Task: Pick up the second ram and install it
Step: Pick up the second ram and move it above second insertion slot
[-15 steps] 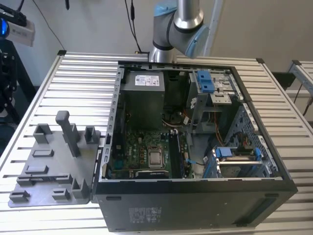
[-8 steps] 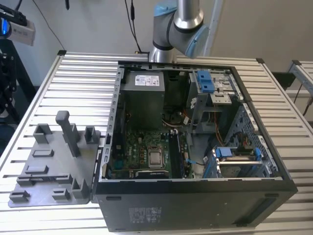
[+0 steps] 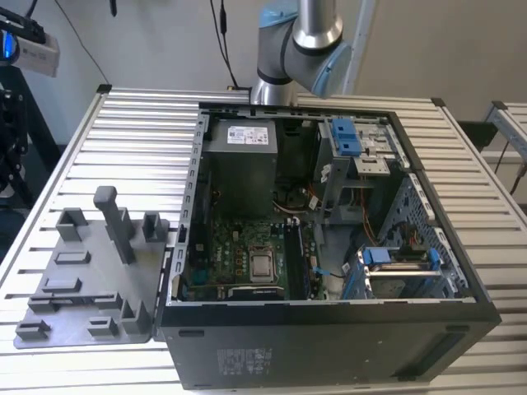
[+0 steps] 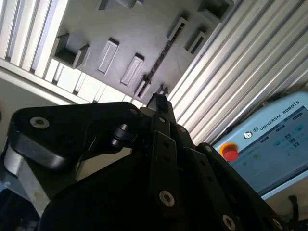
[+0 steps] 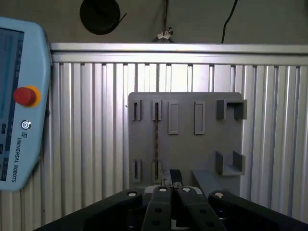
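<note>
Slatted table [image 5: 96,144]; second ram [image 5: 155,139] edge-on in grey tray [image 5: 185,149], long axis toward gripper [image 5: 172,178], jaws closed, empty.

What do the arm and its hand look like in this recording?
The arm has a silver-grey tube and rounded grey joints with a light blue cap. The hand is matte black, built of angular linked plates with round silver screw heads, seen in both wrist views.

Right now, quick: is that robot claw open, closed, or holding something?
Gripper: closed; the second ram stands in the grey tray, not in its grasp.
</note>
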Robot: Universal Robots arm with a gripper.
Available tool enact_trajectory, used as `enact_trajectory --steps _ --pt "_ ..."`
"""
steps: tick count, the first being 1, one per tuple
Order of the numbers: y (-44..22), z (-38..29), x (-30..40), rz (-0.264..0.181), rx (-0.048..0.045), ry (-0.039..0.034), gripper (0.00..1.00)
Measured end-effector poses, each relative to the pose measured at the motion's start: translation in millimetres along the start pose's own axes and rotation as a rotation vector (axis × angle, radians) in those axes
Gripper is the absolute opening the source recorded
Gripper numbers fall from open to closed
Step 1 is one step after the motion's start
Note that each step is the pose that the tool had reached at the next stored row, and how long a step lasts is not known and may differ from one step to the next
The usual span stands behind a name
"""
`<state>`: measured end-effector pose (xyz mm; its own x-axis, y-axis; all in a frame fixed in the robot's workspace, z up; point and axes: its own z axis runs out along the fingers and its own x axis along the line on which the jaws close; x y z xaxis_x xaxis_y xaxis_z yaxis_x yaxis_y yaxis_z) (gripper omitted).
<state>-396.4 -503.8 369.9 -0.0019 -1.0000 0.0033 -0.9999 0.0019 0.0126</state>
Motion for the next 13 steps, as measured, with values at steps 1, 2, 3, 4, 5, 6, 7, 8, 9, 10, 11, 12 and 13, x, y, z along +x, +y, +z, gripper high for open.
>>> enact_trajectory --steps 1,2,3,4,5,6,7,8,9,10,11,12,13 --pt "0.0 0.0 0.0 0.0 0.0 0.0 0.12" --pt "0.0 0.0 0.0 0.0 0.0 0.0 0.17" --pt "0.0 0.0 0.0 0.0 0.0 0.0 0.17" --pt "0.0 0.0 0.0 0.0 0.0 0.0 0.24" --pt "0.0 0.0 0.0 0.0 0.0 0.0 0.3" --pt "0.0 0.0 0.0 0.0 0.0 0.0 0.3" --pt "0.0 0.0 0.0 0.0 0.0 0.0 0.36" --pt "0.0 0.0 0.0 0.0 0.0 0.0 0.36" --pt "0.0 0.0 0.0 0.0 0.0 0.0 0.42" --pt "0.0 0.0 0.0 0.0 0.0 0.0 0.42" --pt "0.0 0.0 0.0 0.0 0.0 0.0 0.42" --pt "0.0 0.0 0.0 0.0 -0.0001 0.0001 0.42" --pt "0.0 0.0 0.0 0.0 0.0 0.0 0.42"
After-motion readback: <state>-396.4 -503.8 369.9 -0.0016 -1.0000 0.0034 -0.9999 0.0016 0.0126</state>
